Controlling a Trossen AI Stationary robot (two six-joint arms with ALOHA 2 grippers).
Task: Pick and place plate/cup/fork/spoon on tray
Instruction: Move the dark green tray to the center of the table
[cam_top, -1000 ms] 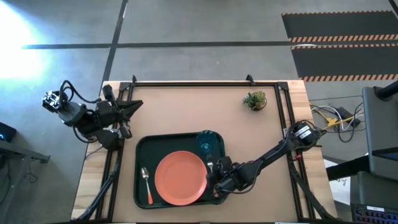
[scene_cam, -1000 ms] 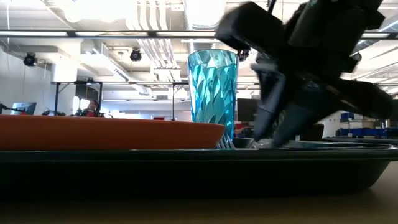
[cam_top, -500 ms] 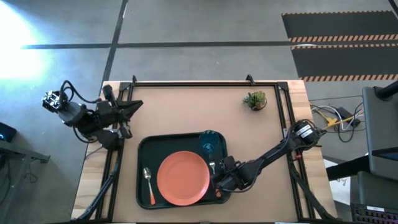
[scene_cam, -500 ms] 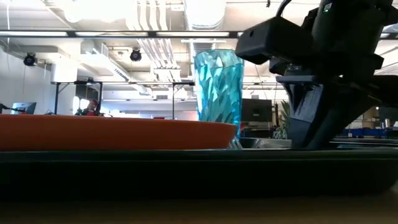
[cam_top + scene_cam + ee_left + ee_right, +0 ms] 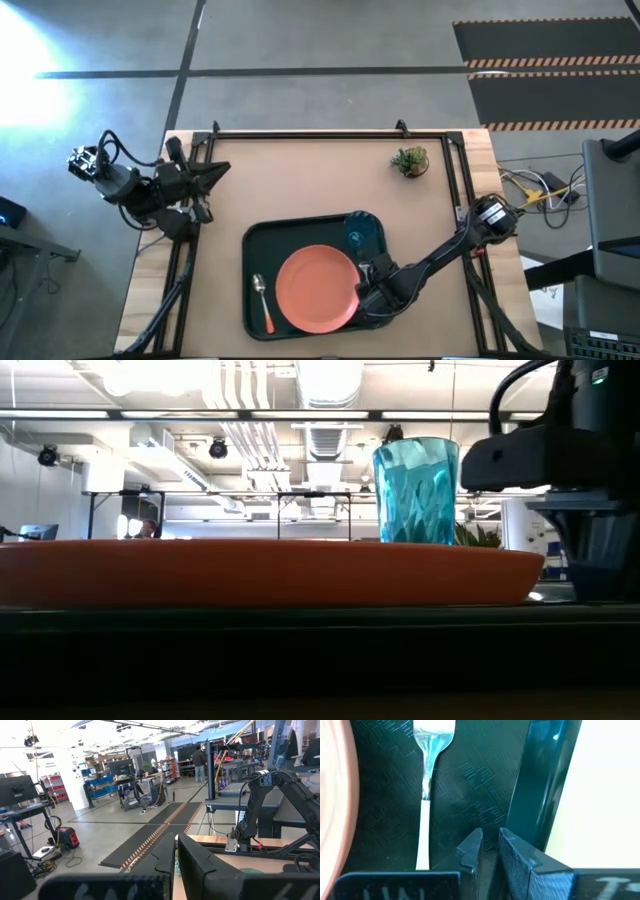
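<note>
The dark green tray (image 5: 258,240) lies on the table's near middle. On it are the orange-red plate (image 5: 315,288), the teal cup (image 5: 360,236) standing at its far right corner, and the spoon (image 5: 262,300) left of the plate. The fork (image 5: 427,780) lies flat on the tray floor between the plate and the right rim. My right gripper (image 5: 368,297) is slightly open, with its fingers down inside the tray by the right rim. My left gripper (image 5: 215,170) is shut and empty at the table's far left corner. My right gripper stands with its slightly open fingers (image 5: 512,855) on the tray, at the foot of the right rim's inner wall (image 5: 530,805), beside the fork's handle. The fingers come slanting down from the table's right. The tray lies flat on the table. The fingertips hide the exact spot.
A small potted plant (image 5: 410,160) stands at the far right of the table. A black frame runs along the table's far and side edges. Bare tabletop lies beyond the tray and to its left.
My right gripper has gone toward the table's right edge. The tray has slid along the table with it, flat, carrying the plate, cup, spoon and fork, which keep their places on it.
</note>
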